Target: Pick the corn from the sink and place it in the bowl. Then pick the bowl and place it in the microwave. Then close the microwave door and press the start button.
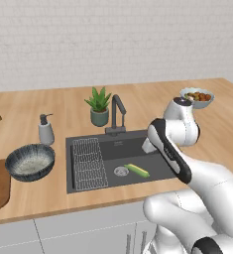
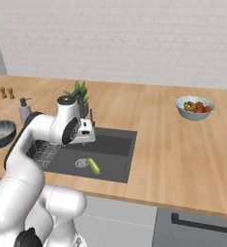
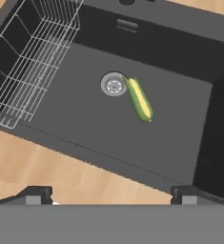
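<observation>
Hovering gripper (image 3: 111,193) over sink (image 3: 180,62), fingers spread wide, holding nothing; corn (image 3: 139,99) lies ahead beside drain (image 3: 114,85), long axis roughly along approach, slightly skewed.

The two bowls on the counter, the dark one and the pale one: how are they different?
The dark bowl is streaked blue-grey outside and holds nothing; the pale bowl holds red and orange pieces. The dark bowl looks wider. It stands left of the sink, the pale bowl far to the right. Both are round and upright on the wooden counter.
</observation>
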